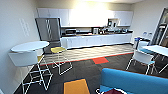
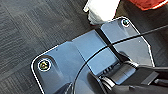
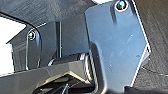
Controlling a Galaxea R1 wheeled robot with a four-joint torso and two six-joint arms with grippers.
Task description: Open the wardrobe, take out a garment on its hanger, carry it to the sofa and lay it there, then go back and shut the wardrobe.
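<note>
No legible writing. Blue sofa [image 1: 135, 81] near right in head view; white sleeve [image 2: 102, 10] in left wrist view. Finger state: cannot tell.

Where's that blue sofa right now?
In the head view, the blue sofa sits at the lower right, close to the robot, on dark carpet beside an orange floor tile and in front of a white chair.

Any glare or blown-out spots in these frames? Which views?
Head view: strong glare washes out the upper cabinets above the kitchen counter; the sofa is evenly lit. Left wrist view: the white cloth is overexposed, dark carpet reads fine. Right wrist view: a blown-out white patch at one edge.
</note>
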